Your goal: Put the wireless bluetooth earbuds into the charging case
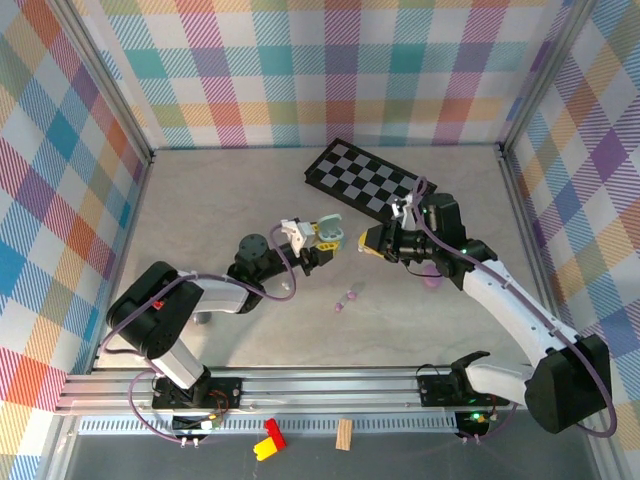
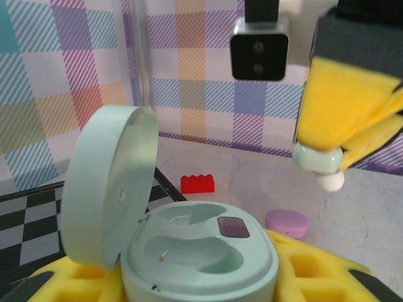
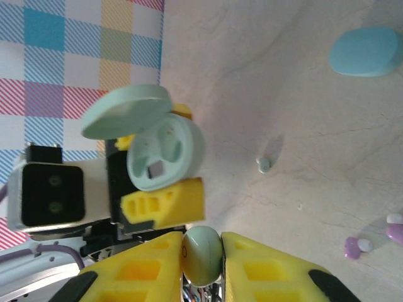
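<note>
Loose purple earbuds (image 1: 345, 298): on the table (image 1: 230, 200), nearest the arm bases. Left fingers (image 2: 315, 277): clamped on the mint charging case (image 2: 198, 251), lid raised, both wells showing. Right fingers (image 3: 264, 270): pinching a mint earbud (image 3: 202, 255), held near the case, not touching it. Purple case (image 2: 286, 222), red brick (image 2: 197, 184), checkerboard (image 1: 370, 180): on the table beyond.
</note>
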